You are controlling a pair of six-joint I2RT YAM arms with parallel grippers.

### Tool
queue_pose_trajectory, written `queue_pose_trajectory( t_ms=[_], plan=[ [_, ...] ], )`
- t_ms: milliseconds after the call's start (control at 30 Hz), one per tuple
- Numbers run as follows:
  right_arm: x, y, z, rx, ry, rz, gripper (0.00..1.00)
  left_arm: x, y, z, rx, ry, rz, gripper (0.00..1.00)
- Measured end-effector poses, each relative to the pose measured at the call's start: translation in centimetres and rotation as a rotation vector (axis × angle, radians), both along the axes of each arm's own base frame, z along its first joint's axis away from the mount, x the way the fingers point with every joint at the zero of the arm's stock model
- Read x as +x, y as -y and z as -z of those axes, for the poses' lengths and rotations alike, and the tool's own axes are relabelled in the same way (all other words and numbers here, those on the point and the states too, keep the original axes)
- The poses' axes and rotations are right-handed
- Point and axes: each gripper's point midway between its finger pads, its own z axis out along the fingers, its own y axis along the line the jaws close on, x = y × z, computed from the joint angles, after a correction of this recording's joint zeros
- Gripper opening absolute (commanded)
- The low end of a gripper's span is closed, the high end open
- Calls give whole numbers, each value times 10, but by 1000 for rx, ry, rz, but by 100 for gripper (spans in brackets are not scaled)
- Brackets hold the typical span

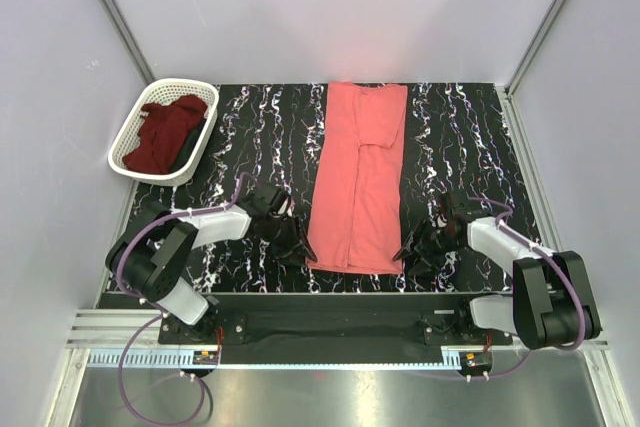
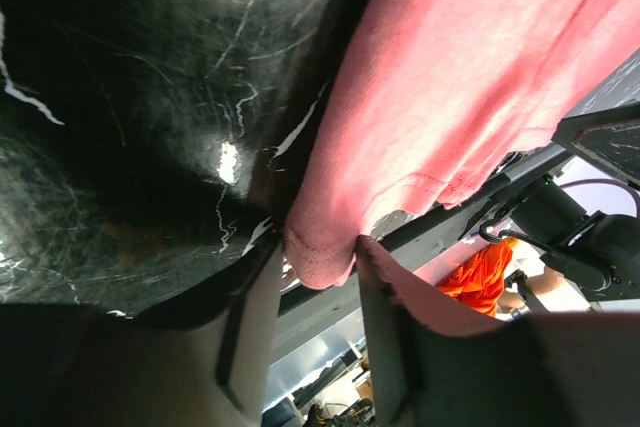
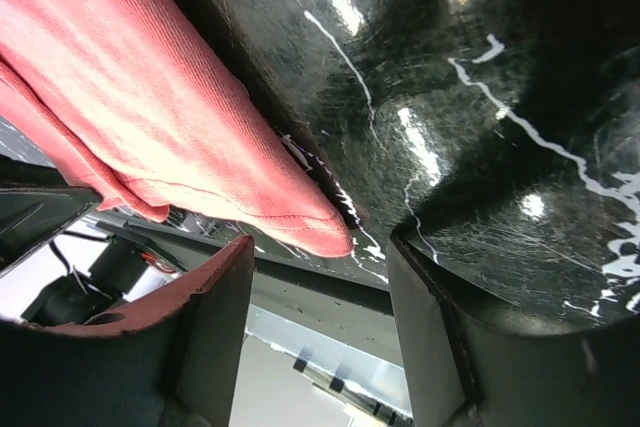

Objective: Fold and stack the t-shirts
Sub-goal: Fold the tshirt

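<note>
- The pink shirt (image 1: 358, 177) lies folded into a long strip at mid-table (image 1: 470, 147); the maroon shirt (image 1: 165, 132) sits in the basket (image 1: 122, 152), far left.
- The left gripper (image 1: 293, 247) and right gripper (image 1: 415, 250), jaws apart, flank the strip's near hem corners.
- Best next move, likely: pinch both corners together, lift evenly, and carry the hem toward the collar.

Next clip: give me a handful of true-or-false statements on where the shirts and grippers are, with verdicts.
The salmon-pink shirt lies on the table as a long folded strip. True.
The dark maroon shirt lies spread on the table. False: it is bunched in the white basket.
The left gripper is at the pink shirt's near left corner. True.
The right gripper is shut on cloth. False: its jaws stand open at the near right corner.
</note>
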Motion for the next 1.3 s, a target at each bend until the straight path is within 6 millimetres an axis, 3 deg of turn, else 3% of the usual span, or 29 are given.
queue_pose_trajectory(
  t_ms=[300,567,1200,1300],
  plan=[
    [3,-6,1,32,-59,-10,61,-2,0,6,-1,-8,10,22],
    [4,-4,3,12,-54,-7,50,-2,0,7,-4,0,26,17],
    [1,-7,7,3,-85,-38,40,-3,0,7,-5,2,29,14],
    [1,-10,8,14,-90,-44,32,-3,0,6,-5,2,29,14]
  ],
)
